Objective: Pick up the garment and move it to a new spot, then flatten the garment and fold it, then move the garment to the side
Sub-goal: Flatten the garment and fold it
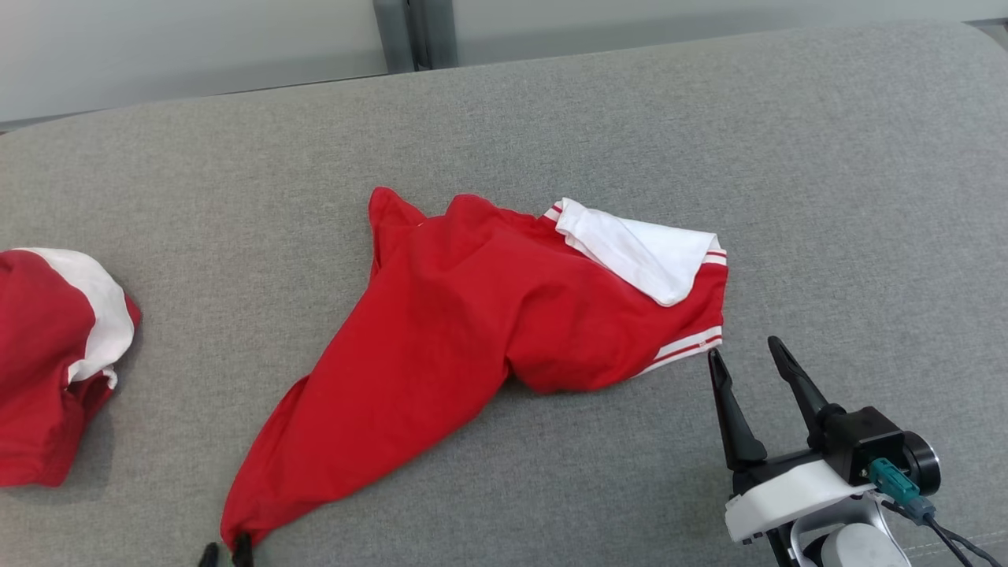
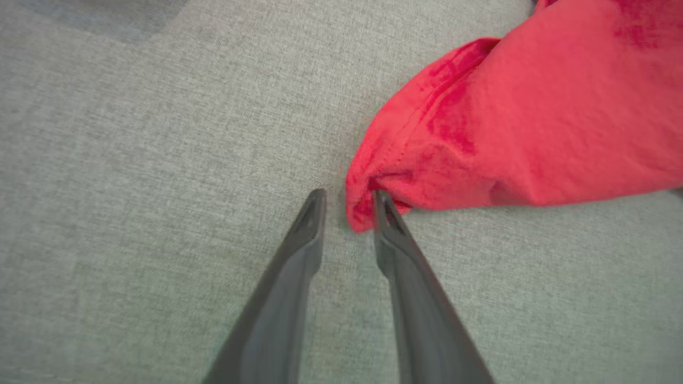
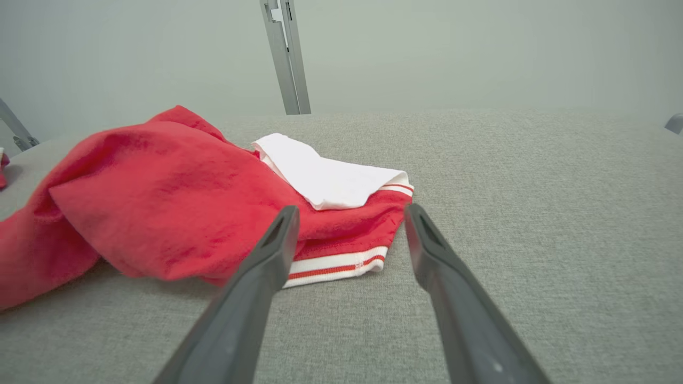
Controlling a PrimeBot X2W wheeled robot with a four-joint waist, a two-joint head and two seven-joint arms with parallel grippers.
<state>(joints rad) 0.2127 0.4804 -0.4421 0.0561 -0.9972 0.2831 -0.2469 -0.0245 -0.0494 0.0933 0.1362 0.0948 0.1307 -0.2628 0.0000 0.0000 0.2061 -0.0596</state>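
The left tool [image 2: 349,194] is slightly spread, with a corner of the red garment [image 1: 457,315] lying unpinched between its tips; the head view's bottom edge cuts it off. The right tool [image 1: 744,349] is spread wide just beside the striped hem. The grey fabric table [image 1: 787,157] meets a pale wall [image 3: 480,53] and a post [image 3: 285,58]. A second garment [image 1: 39,354] is cropped at the left.

Soft, even light over the grey fabric surface [image 1: 551,102] — no glare, just faint shadows tucked under the red garment [image 1: 441,331] and the second garment [image 1: 47,354] at far left. Head view's crisp. Left wrist view is soft, its fingers [image 2: 299,256] blurred up close and the red washed pinkish — right wrist view bows slightly at its edges.
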